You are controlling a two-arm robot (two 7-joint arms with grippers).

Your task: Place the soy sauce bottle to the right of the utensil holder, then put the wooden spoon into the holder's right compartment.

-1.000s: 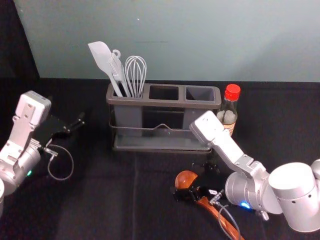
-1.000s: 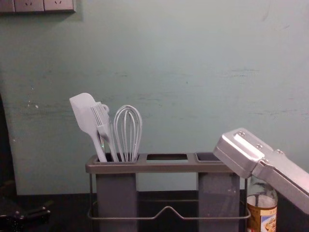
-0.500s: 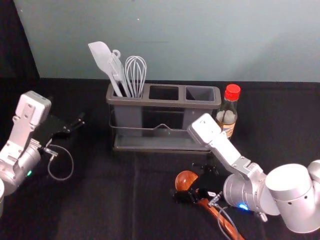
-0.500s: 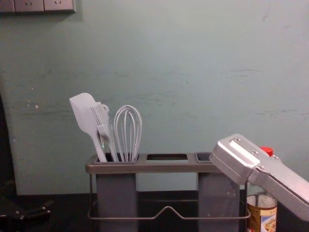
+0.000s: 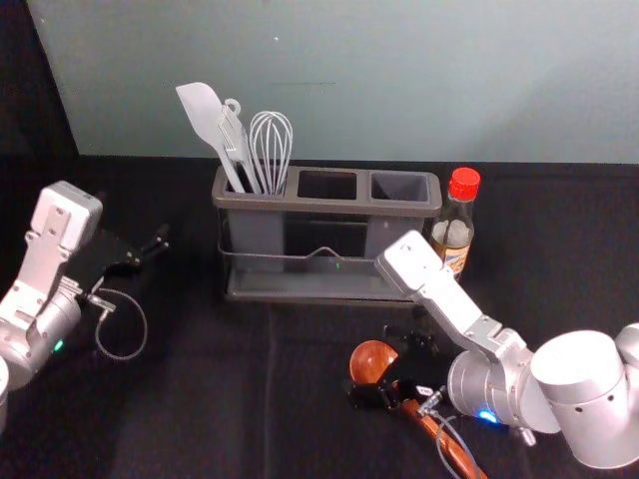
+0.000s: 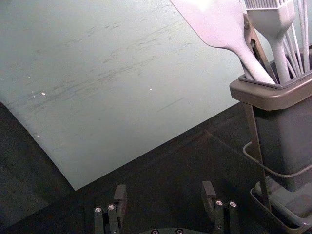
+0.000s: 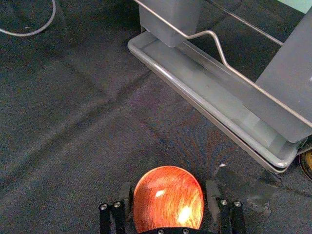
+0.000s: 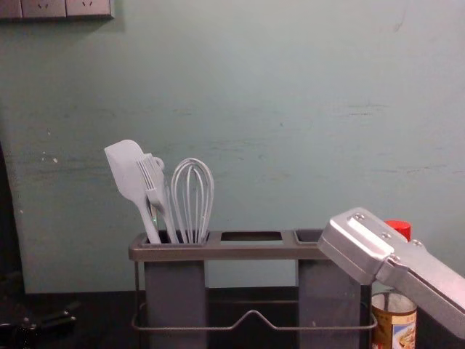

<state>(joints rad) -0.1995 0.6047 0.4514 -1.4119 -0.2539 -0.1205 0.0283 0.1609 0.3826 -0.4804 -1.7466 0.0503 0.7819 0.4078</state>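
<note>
The soy sauce bottle (image 5: 454, 232), red-capped, stands upright just right of the utensil holder (image 5: 270, 295); in the chest view the right arm partly covers the bottle (image 8: 394, 323). On the dark cloth before the holder lies the wooden spoon (image 5: 371, 360), bowl toward the left, handle running to the front right. My right gripper (image 5: 381, 363) is low over it. In the right wrist view that gripper (image 7: 168, 195) is open, one finger on each side of the spoon's bowl (image 7: 168, 200). My left gripper (image 5: 148, 253) idles left of the holder; its wrist view shows the gripper (image 6: 164, 195) open.
A white spatula (image 5: 203, 113), a brush and a whisk (image 5: 271, 150) stand in the holder's left compartment. The middle (image 5: 327, 186) and right (image 5: 399, 187) compartments hold nothing visible. Behind the table rises a pale green wall (image 5: 399, 80).
My right arm has lowered slightly, so the bottle's red cap now shows in the chest view. The spoon, bottle and left arm look unmoved.
</note>
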